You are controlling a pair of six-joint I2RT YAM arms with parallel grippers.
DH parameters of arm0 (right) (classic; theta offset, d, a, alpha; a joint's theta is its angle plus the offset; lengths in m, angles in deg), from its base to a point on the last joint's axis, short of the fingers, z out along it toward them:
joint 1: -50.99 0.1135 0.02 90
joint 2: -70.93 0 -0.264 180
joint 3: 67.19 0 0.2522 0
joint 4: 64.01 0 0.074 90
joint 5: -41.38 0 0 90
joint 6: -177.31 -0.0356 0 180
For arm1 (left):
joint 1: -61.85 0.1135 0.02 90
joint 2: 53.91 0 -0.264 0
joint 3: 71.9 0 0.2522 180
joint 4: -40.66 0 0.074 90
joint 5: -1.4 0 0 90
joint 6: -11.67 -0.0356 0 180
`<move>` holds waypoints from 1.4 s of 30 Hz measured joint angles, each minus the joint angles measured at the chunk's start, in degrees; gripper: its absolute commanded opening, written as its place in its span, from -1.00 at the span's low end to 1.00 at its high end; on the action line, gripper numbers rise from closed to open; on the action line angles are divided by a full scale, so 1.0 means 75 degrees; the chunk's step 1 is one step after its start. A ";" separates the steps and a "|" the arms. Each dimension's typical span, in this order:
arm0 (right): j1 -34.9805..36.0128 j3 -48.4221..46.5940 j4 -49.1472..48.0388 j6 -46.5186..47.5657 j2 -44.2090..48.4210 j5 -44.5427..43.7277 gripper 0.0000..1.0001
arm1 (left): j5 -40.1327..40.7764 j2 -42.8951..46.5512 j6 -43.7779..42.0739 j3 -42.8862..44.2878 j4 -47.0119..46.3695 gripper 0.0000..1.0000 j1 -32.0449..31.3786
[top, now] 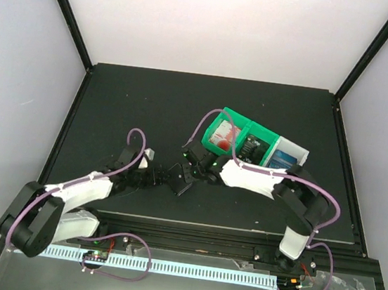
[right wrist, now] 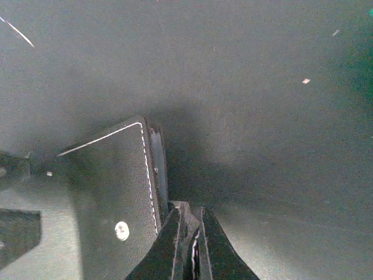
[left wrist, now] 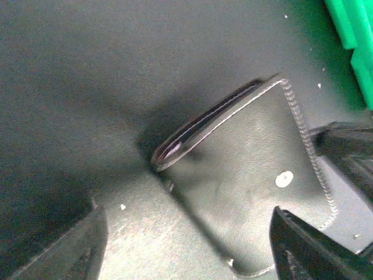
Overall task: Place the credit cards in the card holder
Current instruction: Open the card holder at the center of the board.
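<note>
Holder-prep step: right gripper (right wrist: 189, 213), fingers pressed together, at card holder (left wrist: 250, 175) edge; left gripper (left wrist: 186, 216) spread, straddling it. Next probably: hold it open.

Black card holder (left wrist: 250, 175) with white stitching and a silver snap; green bin (top: 241, 133), white bin (top: 290, 155); matte black table (top: 149, 104).

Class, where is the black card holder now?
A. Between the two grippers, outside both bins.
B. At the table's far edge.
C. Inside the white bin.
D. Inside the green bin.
A: the top view shows the card holder between the left gripper and the right gripper, apart from the green bin.
</note>
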 measured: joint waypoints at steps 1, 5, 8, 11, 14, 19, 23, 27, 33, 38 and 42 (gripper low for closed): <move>0.0000 0.0000 0.0058 -0.0017 0.0160 -0.0044 -0.98 | 0.0154 0.0198 -0.0052 0.0000 0.0175 0.95 0.0000; 0.0000 -0.0090 0.0425 -0.0239 0.0717 -0.0224 -0.98 | 0.0650 0.1061 -0.0216 0.0082 0.0845 0.98 0.0000; 0.0000 -0.0204 0.0796 -0.0431 0.0854 -0.0356 -0.98 | 0.0877 0.1670 -0.0402 0.0259 0.1236 0.98 0.0006; 0.0000 -0.0256 0.1154 -0.0606 0.0901 -0.0516 -0.98 | 0.0903 0.2075 -0.0554 0.0437 0.1510 0.98 0.0009; 0.0020 -0.0271 0.1495 -0.0784 0.0965 -0.0612 -0.98 | 0.0717 0.2436 -0.0676 0.0490 0.1626 0.98 0.0012; 0.0099 -0.0519 0.1973 -0.1023 0.1113 -0.0752 -0.98 | -0.0143 0.2704 -0.0676 0.0490 0.1507 0.97 0.0012; 0.0221 -0.0758 0.2203 -0.1236 0.1201 -0.0944 -0.98 | -0.1055 0.2527 -0.0493 0.0446 0.0982 0.98 0.0012; 0.0393 -0.1008 0.2460 -0.1445 0.1201 -0.1212 -0.98 | -0.1629 0.2194 -0.0277 0.0230 0.0364 0.92 0.0012; 0.0507 -0.1029 0.2445 -0.1696 0.1201 -0.1320 -0.98 | -0.1521 0.1454 -0.0300 0.0131 0.0192 0.68 0.0012; 0.0493 -0.0731 0.2130 -0.1891 0.1201 -0.1262 -0.98 | -0.1233 0.1189 -0.0513 0.0131 0.0326 0.53 0.0012; 0.0402 -0.0379 0.1830 -0.2063 0.1201 -0.1137 -0.98 | -0.1239 0.1183 -0.0554 0.0035 0.0251 0.40 0.0012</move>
